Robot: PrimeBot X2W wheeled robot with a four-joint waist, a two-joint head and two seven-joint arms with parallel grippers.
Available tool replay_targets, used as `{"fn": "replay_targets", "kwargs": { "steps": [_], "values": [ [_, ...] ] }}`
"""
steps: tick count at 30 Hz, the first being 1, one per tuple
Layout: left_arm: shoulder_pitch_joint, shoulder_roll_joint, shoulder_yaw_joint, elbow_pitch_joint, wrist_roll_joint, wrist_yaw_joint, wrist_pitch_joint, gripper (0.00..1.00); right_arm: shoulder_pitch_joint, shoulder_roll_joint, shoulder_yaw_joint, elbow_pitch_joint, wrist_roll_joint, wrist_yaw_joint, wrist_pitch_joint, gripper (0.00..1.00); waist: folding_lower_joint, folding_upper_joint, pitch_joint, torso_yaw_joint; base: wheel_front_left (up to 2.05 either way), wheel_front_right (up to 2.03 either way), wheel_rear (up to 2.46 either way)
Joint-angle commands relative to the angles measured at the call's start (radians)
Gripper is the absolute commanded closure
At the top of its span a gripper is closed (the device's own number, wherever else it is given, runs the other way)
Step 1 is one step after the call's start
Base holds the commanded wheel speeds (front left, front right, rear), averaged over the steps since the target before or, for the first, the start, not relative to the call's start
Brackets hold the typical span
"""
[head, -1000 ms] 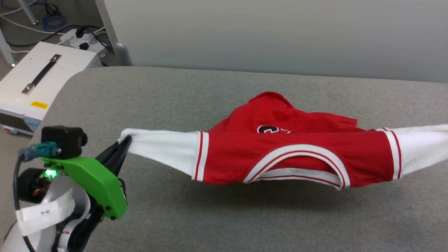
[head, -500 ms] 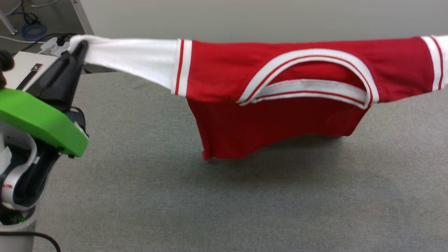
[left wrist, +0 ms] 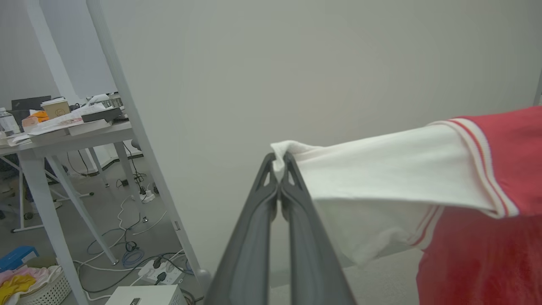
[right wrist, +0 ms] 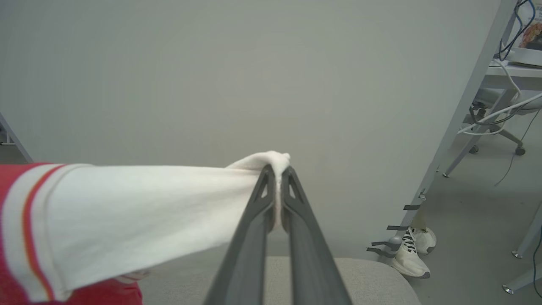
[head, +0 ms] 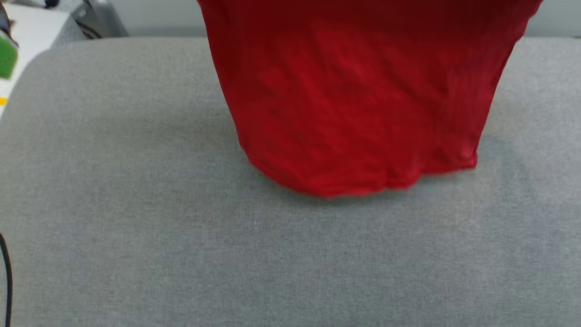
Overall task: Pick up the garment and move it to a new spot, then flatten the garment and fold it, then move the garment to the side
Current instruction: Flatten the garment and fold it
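Up over the gray desk (head: 136, 236), the garment (head: 358, 104) hangs between the left gripper (left wrist: 279, 164) and right gripper (right wrist: 276, 169), jaws of each pinching a white sleeve tip, so pickup's basically done, but flattening, folding and shifting aside are all left.

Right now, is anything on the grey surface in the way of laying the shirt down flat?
Nothing visible. The garment hangs by its sleeves, left gripper and right gripper each shut on a white sleeve end; the grey surface below it looks bare.
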Motion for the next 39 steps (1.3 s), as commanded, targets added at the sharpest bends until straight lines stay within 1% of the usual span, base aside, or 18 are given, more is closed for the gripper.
{"fn": "replay_targets", "kwargs": {
  "steps": [1, 6, 9, 13, 16, 21, 25, 29, 34, 39],
  "values": [
    [-0.055, 0.011, -0.003, 0.025, 0.007, -0.01, -0.002, 1.0, -0.045, -0.016, 0.009, 0.022, -0.018, -0.001, -0.021, 1.0, -0.0001, 0.0, 0.126, 0.004, 0.0, 0.0, 0.0],
    [-0.244, 0.015, -0.045, 0.142, 0.034, -0.043, -0.021, 1.0, -0.218, -0.028, 0.059, 0.128, -0.07, -0.001, -0.093, 1.0, -0.0001, 0.0, 0.238, 0.006, 0.0, 0.0, 0.0],
    [-0.358, 0.002, -0.066, 0.22, 0.049, -0.053, -0.047, 1.0, -0.326, -0.029, 0.083, 0.197, -0.105, -0.001, -0.139, 1.0, -0.0001, 0.0, 0.294, 0.01, 0.0, 0.0, 0.0],
    [-0.512, -0.02, -0.097, 0.343, 0.097, -0.061, -0.11, 1.0, -0.464, -0.016, 0.106, 0.306, -0.164, -0.001, -0.216, 1.0, -0.0001, 0.0, 0.356, 0.011, 0.0, 0.0, 0.0],
    [-0.62, -0.042, -0.113, 0.446, 0.128, -0.064, -0.176, 1.0, -0.553, 0.007, 0.103, 0.38, -0.213, -0.001, -0.284, 1.0, -0.0001, 0.0, 0.393, 0.01, 0.0, 0.0, 0.0],
    [-0.723, -0.065, -0.137, 0.594, 0.161, -0.076, -0.288, 1.0, -0.633, 0.043, 0.093, 0.477, -0.271, -0.001, -0.386, 1.0, -0.0001, 0.0, 0.432, 0.012, 0.0, 0.0, 0.0],
    [-0.711, -0.09, -0.158, 0.689, 0.159, -0.085, -0.365, 1.0, -0.619, 0.07, 0.105, 0.545, -0.282, -0.001, -0.448, 1.0, -0.0001, 0.0, 0.436, 0.016, 0.0, 0.0, 0.0],
    [-0.64, -0.111, -0.187, 0.753, 0.147, -0.094, -0.417, 1.0, -0.558, 0.088, 0.122, 0.59, -0.262, -0.001, -0.488, 1.0, -0.0001, 0.0, 0.42, 0.021, 0.0, 0.0, 0.0],
    [-0.499, -0.141, -0.217, 0.799, 0.12, -0.1, -0.468, 1.0, -0.428, 0.105, 0.142, 0.624, -0.209, -0.001, -0.507, 1.0, -0.0001, 0.0, 0.365, 0.024, 0.0, 0.0, 0.0],
    [-0.342, -0.163, -0.236, 0.828, 0.086, -0.102, -0.495, 1.0, -0.28, 0.095, 0.174, 0.649, -0.161, -0.001, -0.494, 1.0, -0.0001, 0.0, 0.289, 0.024, 0.0, 0.0, 0.0]
  ]
}}
